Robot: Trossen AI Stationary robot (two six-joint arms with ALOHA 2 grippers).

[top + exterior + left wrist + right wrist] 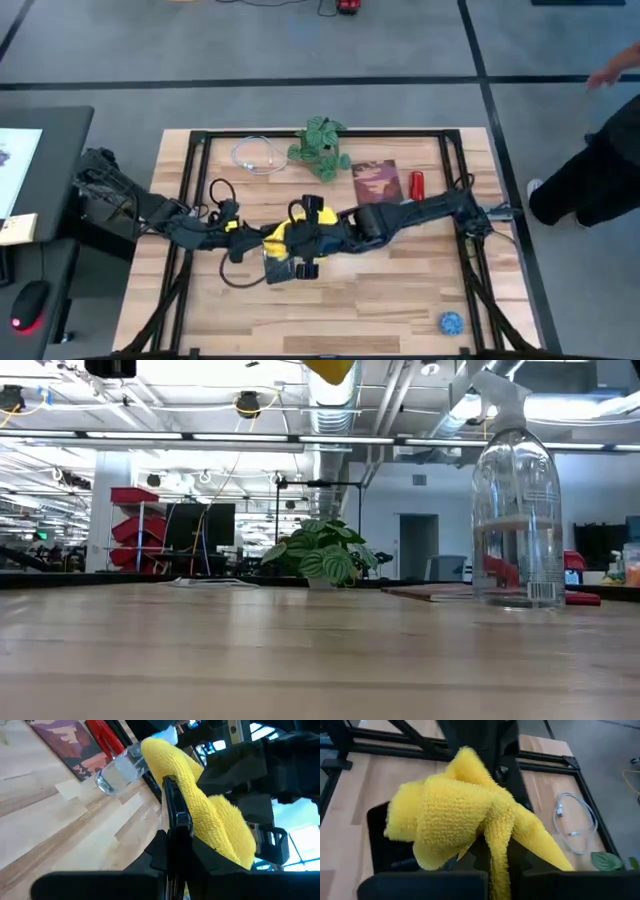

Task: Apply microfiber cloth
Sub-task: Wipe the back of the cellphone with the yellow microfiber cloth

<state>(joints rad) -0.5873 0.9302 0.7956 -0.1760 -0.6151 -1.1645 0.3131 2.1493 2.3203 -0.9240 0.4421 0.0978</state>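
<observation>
The bright yellow microfiber cloth (280, 235) is bunched above the table's middle, between my two grippers. My right gripper (305, 245) comes in from the right and is shut on the cloth (455, 810), which hides its fingers. My left gripper (243, 240) comes in from the left and is shut on a black phone (172, 810), seen edge-on in its wrist view. The cloth (210, 805) lies against one face of the phone (380, 840). In the low view only a tip of the cloth (330, 368) shows, high above the tabletop. My left gripper pinches the phone between its two fingers at one end (172, 852). The phone stands out past the fingers, lifted clear of the table. My right gripper holds the bunched cloth in several folds (495, 835). The cloth drapes over the fingers and covers the place of contact. It is clear of the table and rests against the phone's face.
A potted plant (320, 148) and a white cable (255, 155) are at the far edge. A book (376, 182), a red object (417, 185) and a clear spray bottle (515, 510) are at the far right. A blue ball (451, 322) lies near right. A person (600, 160) stands beyond the right edge.
</observation>
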